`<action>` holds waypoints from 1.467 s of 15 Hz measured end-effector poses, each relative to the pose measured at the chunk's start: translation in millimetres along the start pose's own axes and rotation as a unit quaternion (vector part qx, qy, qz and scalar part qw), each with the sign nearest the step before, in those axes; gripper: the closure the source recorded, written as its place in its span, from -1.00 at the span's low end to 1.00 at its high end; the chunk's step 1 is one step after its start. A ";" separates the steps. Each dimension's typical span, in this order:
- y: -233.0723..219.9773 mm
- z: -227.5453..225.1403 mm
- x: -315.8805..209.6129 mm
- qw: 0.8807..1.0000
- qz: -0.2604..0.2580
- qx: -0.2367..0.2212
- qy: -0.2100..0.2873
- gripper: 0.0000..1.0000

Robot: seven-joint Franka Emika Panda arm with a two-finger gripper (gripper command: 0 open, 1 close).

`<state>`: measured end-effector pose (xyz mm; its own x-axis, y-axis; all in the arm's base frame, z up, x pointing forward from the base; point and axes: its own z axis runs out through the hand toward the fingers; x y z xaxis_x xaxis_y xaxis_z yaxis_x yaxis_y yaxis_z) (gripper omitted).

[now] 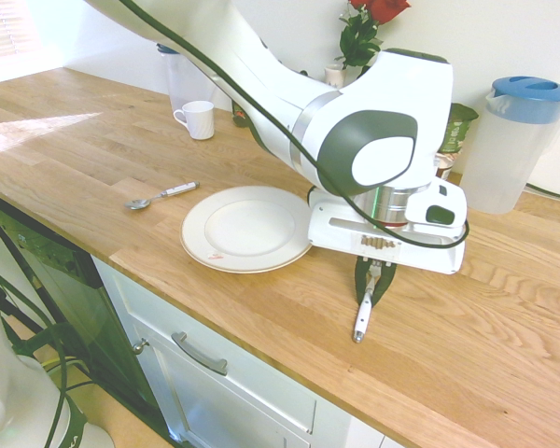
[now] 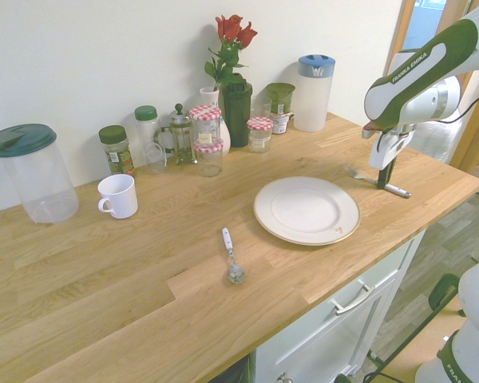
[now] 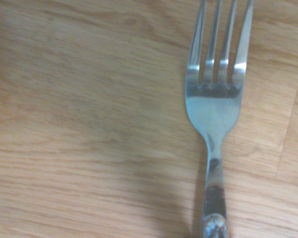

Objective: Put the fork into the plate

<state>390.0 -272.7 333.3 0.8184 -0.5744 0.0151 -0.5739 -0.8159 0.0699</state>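
A: What fills the wrist view?

B: The fork (image 3: 214, 106), seen from close above: four silver tines, a broad shoulder and a narrowing neck that runs to the picture's edge.

A: And beneath it?

B: A light wooden countertop (image 3: 89, 124) with grain lines running across; one board seam shows near the tines. A soft shadow lies on the wood just beside the neck. The handle is out of frame.

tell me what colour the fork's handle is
White, with silver tines and neck; the fork shows its handle best in the first exterior view.
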 end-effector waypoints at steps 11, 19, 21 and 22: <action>-14.3 -80.6 -51.9 0.999 -0.016 0.027 0.037 1.00; -55.1 -134.8 -86.6 0.998 -0.026 0.018 0.056 1.00; -86.8 -149.9 -107.3 0.997 -0.031 0.007 0.068 1.00; -105.4 -155.5 -118.5 0.997 -0.034 0.001 0.076 1.00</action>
<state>357.8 -108.3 479.3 0.8504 -0.5011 0.1604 -0.5167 -0.8530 0.0742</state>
